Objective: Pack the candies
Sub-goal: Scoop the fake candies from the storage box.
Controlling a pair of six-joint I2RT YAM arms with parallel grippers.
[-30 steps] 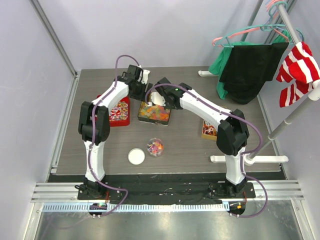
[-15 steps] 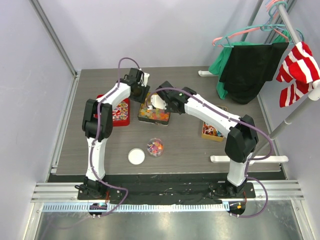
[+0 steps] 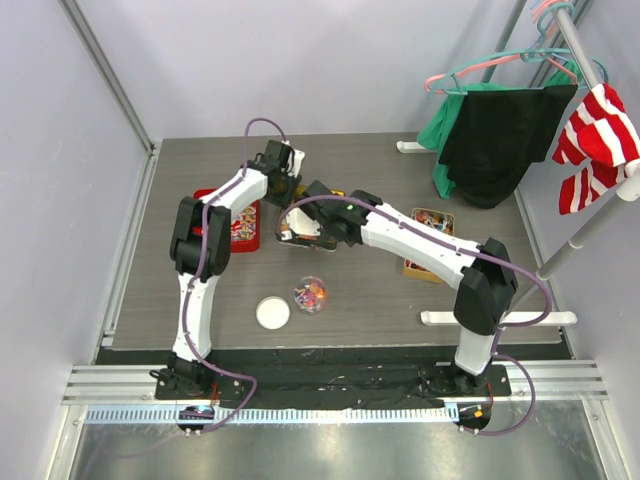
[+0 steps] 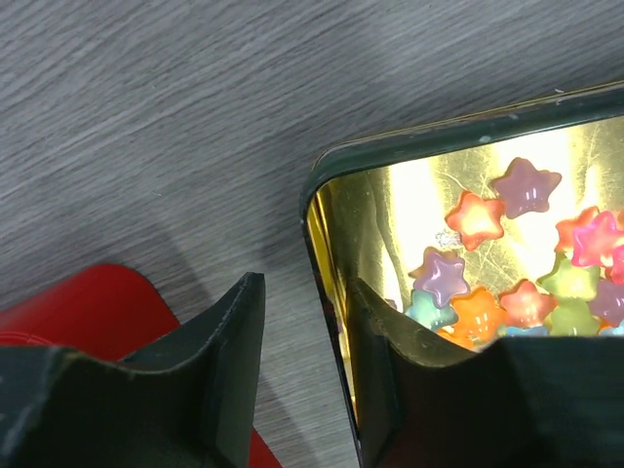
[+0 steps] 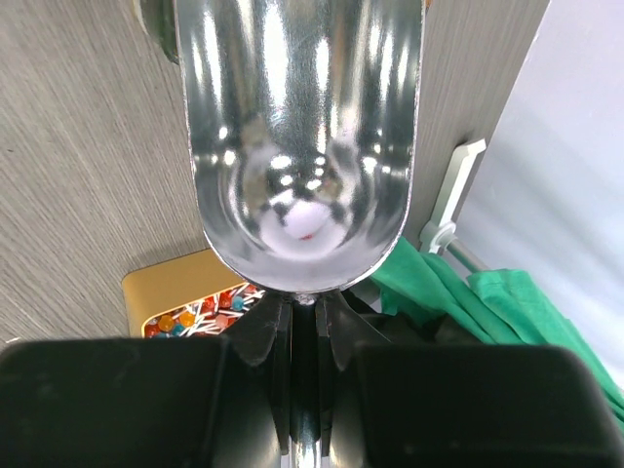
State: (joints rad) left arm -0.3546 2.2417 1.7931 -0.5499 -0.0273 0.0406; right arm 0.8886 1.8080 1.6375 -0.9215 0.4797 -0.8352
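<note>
In gold tin (image 4: 439,134) on bench (image 4: 146,117), star-shaped candies (image 4: 475,218), just beside left gripper (image 4: 304,292), apart and astride tin's wall with one finger (image 4: 395,390) inside; right gripper (image 5: 304,314), clamped on empty scoop (image 5: 302,146), near same tin.

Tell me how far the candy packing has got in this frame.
Partly done: the clear cup already holds some candies, its white lid lying off beside it. In hand: the right claw grips a metal scoop, which looks empty, while the left claw straddles the wall of the gold tin, apparently to steady it. Left: scooping more star gummies into the cup and lidding it.
</note>
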